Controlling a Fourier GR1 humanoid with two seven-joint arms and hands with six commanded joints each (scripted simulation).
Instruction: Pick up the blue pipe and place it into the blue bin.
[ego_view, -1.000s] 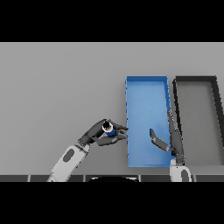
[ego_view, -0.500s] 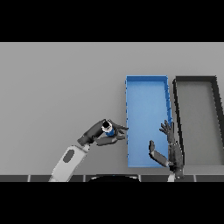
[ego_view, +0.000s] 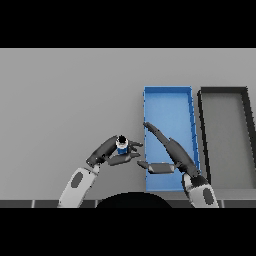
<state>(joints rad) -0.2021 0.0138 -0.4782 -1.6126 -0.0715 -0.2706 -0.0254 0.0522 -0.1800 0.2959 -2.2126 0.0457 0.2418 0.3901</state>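
Note:
The blue pipe (ego_view: 121, 144) is a short blue cylinder with a dark top, held upright just left of the blue bin (ego_view: 168, 95). My left hand (ego_view: 111, 152) has its fingers and thumb curled round the pipe. My right hand (ego_view: 171, 150) lies over the bin's near left part, fingers straight and pointing up-left toward the pipe, its thumb reaching left past the bin's wall. The right hand holds nothing.
A dark grey bin (ego_view: 224, 92) stands right beside the blue bin on its right side. Grey table (ego_view: 65, 100) stretches to the left and far side.
My right hand has swung left from the bin's right wall across the bin toward the pipe. The left hand with the pipe has stayed about where it was.

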